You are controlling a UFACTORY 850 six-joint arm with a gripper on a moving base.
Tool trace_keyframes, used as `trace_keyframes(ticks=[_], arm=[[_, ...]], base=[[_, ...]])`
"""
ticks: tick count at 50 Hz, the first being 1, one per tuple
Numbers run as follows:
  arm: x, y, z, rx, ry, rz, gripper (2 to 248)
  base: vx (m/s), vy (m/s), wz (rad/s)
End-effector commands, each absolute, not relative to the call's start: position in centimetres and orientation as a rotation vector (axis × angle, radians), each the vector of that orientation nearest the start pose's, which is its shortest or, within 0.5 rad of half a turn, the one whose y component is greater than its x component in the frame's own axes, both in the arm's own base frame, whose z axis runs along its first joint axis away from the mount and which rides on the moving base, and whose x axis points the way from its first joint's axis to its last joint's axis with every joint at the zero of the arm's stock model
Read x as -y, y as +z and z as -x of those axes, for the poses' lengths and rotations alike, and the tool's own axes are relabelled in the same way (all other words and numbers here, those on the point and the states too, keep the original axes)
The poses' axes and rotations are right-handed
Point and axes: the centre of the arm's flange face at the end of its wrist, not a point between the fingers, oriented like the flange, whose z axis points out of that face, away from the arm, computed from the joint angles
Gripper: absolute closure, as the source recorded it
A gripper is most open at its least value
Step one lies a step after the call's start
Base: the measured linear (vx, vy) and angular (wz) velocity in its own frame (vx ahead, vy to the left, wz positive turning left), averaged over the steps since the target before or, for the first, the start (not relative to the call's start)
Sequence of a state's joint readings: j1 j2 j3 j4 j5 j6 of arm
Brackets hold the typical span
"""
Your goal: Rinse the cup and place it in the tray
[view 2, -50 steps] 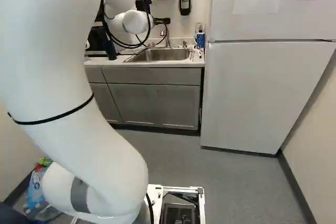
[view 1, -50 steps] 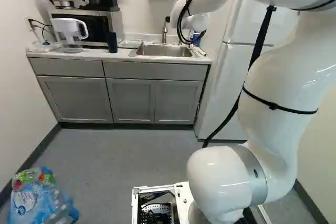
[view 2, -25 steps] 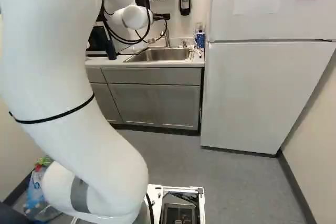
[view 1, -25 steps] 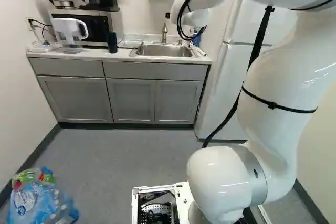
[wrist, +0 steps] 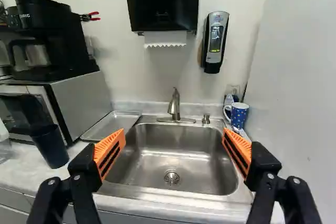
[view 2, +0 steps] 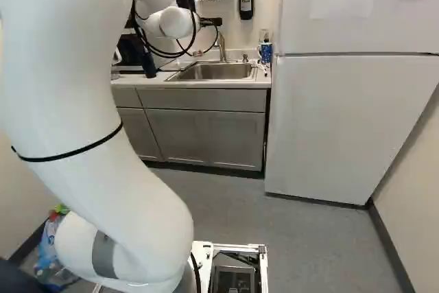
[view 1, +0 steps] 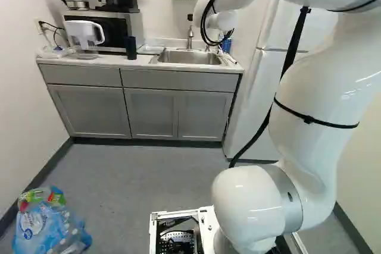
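Observation:
A small dark part of the gripper [view 2: 211,22] shows past the white wrist in the right base view. In the wrist view the gripper [wrist: 173,145] stands open, its orange pads wide apart with nothing between them, facing the sink [wrist: 173,156]. The blue dotted cup [wrist: 239,114] with a white handle stands behind the sink's corner, beside the fridge, beyond one finger; in the right base view the cup [view 2: 265,51] is small, by the fridge. The shallow metal tray [wrist: 111,124] lies on the counter at the sink's other side, next to the microwave.
The faucet [wrist: 175,106] rises behind the basin, below a paper towel dispenser [wrist: 163,3] and a soap dispenser [wrist: 215,40]. A dark tumbler [wrist: 51,145] stands before the microwave [wrist: 79,103]. The fridge [view 2: 350,121] flanks the counter. Bagged bottles [view 1: 47,224] lie on the floor.
The base has moved slightly: the room has shifted a little to the right in both base views. My wrist has turned a little against the arm's lowest joint. The gripper has stayed open.

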State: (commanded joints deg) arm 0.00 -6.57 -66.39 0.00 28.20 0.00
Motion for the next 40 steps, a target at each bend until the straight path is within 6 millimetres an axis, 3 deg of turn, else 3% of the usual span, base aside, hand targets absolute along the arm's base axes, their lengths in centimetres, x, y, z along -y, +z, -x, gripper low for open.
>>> trace_keyframes(ticks=[40], arm=[[0.0,66.39,-57.82,0.0,-2.183,2.259,3]], base=[[0.057,-0.003,-0.009]])
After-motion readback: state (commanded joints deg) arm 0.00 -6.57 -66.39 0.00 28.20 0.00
